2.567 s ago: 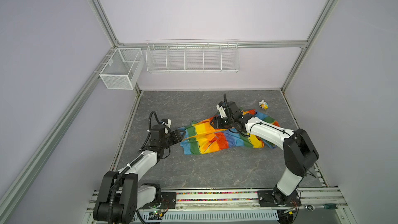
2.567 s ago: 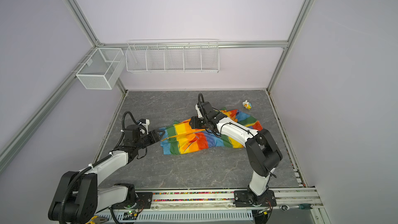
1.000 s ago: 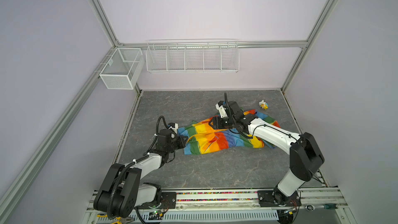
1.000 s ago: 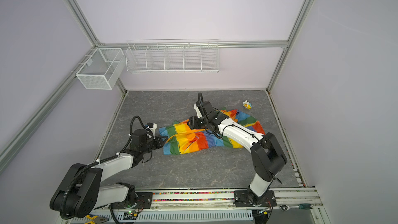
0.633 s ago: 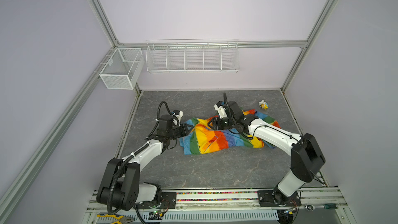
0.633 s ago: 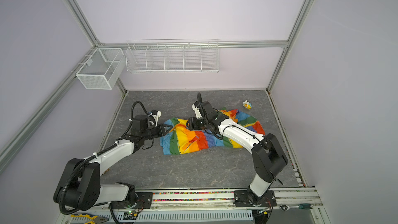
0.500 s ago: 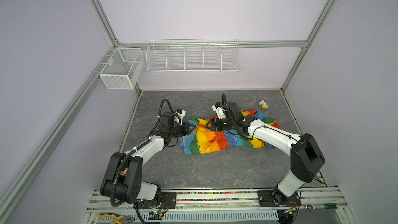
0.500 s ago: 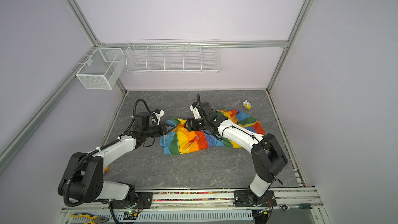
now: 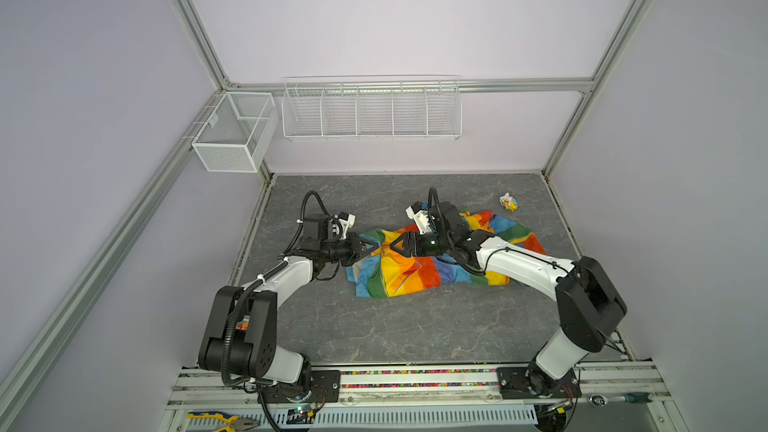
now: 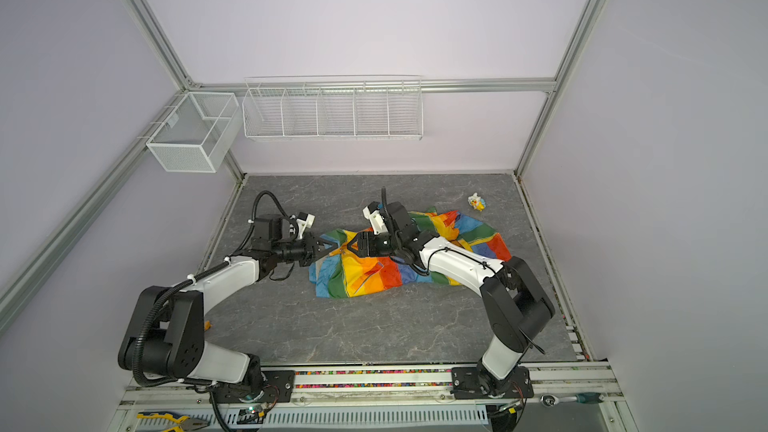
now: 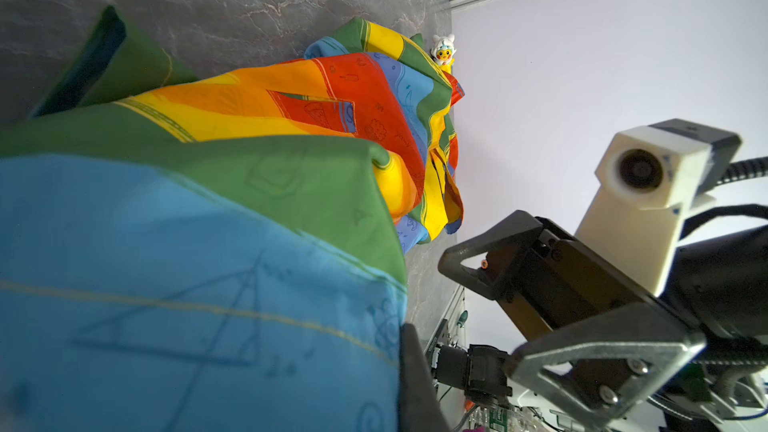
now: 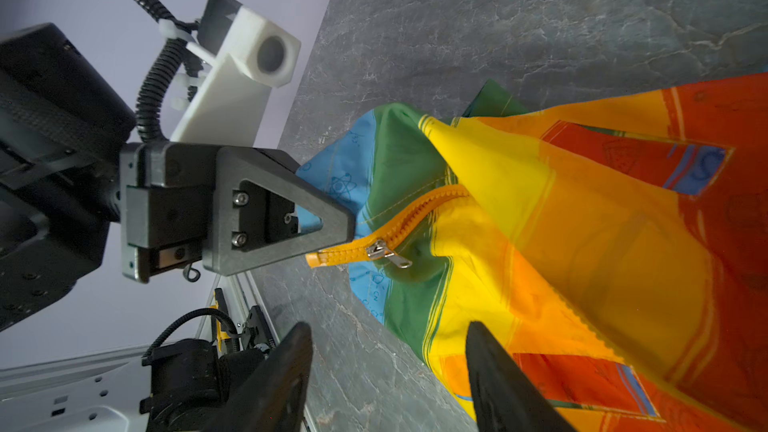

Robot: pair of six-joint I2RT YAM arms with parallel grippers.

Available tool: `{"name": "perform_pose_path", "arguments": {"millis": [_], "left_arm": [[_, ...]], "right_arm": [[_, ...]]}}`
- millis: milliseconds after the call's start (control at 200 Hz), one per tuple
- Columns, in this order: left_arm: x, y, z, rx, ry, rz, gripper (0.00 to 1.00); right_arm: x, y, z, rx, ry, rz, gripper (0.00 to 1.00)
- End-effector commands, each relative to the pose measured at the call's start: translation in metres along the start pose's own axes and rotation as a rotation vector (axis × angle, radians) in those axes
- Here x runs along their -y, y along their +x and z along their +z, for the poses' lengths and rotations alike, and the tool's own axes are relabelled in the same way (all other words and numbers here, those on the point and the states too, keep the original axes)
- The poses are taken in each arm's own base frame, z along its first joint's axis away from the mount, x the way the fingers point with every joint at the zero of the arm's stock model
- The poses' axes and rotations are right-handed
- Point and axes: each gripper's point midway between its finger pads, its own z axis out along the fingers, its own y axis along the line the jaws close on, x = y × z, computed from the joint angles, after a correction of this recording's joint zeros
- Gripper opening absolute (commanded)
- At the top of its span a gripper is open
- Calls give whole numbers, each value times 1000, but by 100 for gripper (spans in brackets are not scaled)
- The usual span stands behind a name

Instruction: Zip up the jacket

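White links, black joints; ribbed cable; white camera housing; silver screws on left end effector.

A robotics lab test cell is indicated: a grey stone-patterned tabletop is enclosed by plain lilac walls and aluminium framing, wire baskets are hung on the far wall, and two robot arms are bolted to the near rail (wiring exposed), where pliers are seen lying.

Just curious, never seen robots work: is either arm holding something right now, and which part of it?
The left gripper pinches the jacket at its blue edge, beside the end of the orange zipper. The right gripper, fingers apart, holds nothing.
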Motion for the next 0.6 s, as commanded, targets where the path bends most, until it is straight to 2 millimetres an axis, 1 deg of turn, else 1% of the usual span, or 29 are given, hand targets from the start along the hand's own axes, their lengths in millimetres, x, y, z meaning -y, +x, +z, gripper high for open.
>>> {"name": "perform_pose_path", "arguments": {"millis": [0,330,595], "left_arm": [[25,-9,-9,7,60,17,0],[39,-15,-15,9,71,-5,0],[43,-15,-16,1,94,-33,0]], "right_arm": [[-9,-2,4,11,-57,22,61],[-21,-10,2,43,-103,55,56],[-29,-14,0,66,-140,66,54]]}}
